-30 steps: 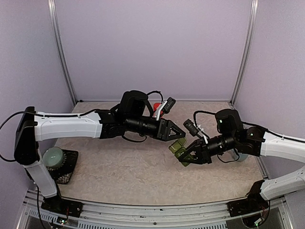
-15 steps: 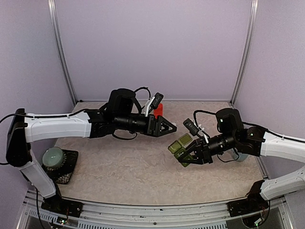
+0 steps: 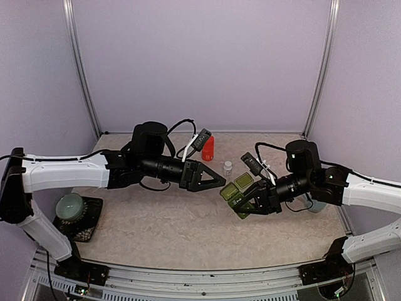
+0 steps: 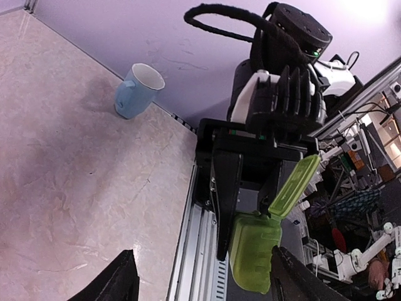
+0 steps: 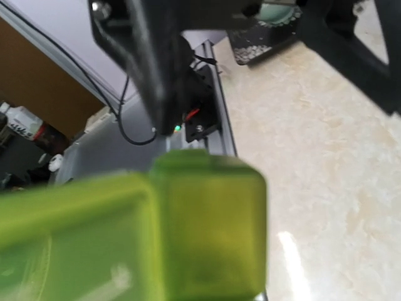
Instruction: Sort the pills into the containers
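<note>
Fingers of my left hand (image 3: 219, 182) stand spread wide with nothing between them, hovering over the counter (image 3: 156, 219). Just to its right, my right hand (image 3: 245, 204) is clamped on the containers (image 3: 235, 193), holding the green strip above the counter with a lid hinged open.

Lab, lavender-walled booth (image 3: 200, 63), aluminium frame (image 3: 80, 69)
</note>
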You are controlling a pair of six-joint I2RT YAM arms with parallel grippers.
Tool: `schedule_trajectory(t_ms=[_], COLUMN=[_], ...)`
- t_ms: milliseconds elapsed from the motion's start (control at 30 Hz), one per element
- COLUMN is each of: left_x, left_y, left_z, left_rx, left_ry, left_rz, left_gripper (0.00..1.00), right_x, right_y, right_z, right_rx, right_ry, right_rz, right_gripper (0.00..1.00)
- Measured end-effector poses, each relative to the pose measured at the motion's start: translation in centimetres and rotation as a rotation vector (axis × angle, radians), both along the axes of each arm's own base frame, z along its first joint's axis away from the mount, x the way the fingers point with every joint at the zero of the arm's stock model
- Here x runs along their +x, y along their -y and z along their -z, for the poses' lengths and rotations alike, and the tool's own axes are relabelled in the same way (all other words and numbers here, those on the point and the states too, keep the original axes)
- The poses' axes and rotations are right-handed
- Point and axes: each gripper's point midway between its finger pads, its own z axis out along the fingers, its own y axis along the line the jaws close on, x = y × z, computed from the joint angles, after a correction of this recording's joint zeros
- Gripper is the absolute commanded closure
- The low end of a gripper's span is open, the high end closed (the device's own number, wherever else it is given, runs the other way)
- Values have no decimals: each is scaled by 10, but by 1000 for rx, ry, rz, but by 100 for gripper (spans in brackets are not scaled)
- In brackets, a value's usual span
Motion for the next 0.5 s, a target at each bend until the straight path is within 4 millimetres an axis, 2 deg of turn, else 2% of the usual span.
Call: schedule_trajectory(t_ms=[133,267,500], left_x=[-13,-23,-32], left_y=[3,5,10], left_z=[0,1,-3], left_rx=[-2,1,-4], left_ry=[14,18,32], left_rz=[51,92,149], left_gripper=[30,31,40], right_x=[-2,-2,-2], right_y=[-2,-5,-7], right_z=[-2,5,11], right_rx=[14,0,-14], right_ry=[-11,-39,-61], right_rz=[-22,-32,-40], right_gripper=[98,98,97])
